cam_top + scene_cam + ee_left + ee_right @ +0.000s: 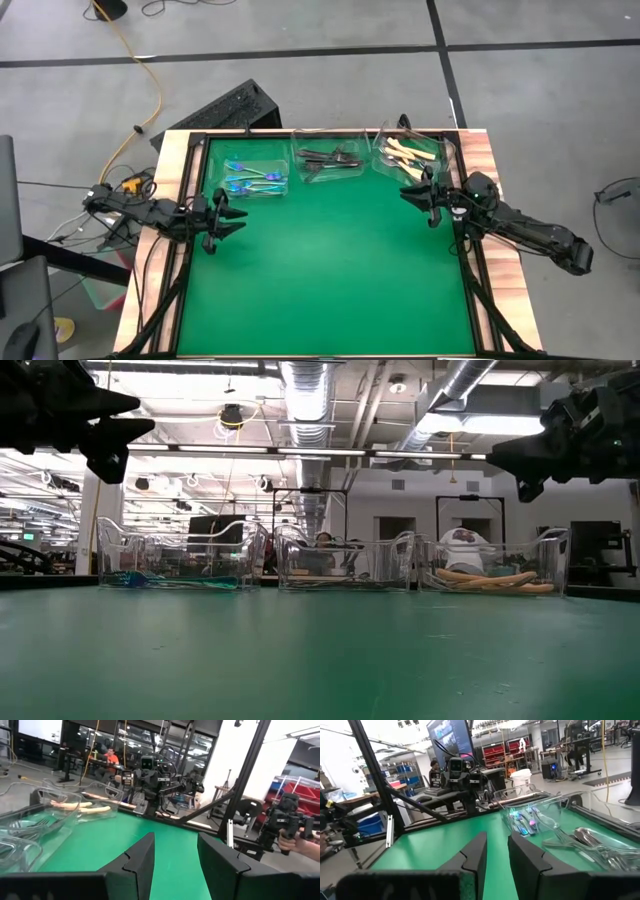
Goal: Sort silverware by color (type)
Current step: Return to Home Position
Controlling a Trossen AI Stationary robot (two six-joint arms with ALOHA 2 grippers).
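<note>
Three clear tubs stand in a row at the table's far edge. The left tub holds blue-teal spoons (pixel 254 179) (pixel 522 822), the middle one dark forks (pixel 330 159) (pixel 590 842), and the right one cream-handled forks (pixel 410 152) (pixel 490 577) (pixel 95 808). My left gripper (pixel 240 213) (pixel 175 842) hovers open over the mat's left side, near the blue tub, with nothing between its fingers. Over the mat's right side, near the cream tub, my right gripper (pixel 408 191) (pixel 497 840) hovers with a narrow gap between its fingers and nothing in it. Both grippers point level, well above the mat.
The green mat (pixel 330 270) spreads bare between the two arms and toward the near edge. A wooden rim (pixel 170 200) frames it. A black device (pixel 225 105) lies past the far left corner. A person's hand with a controller (pixel 292 832) shows beyond the table.
</note>
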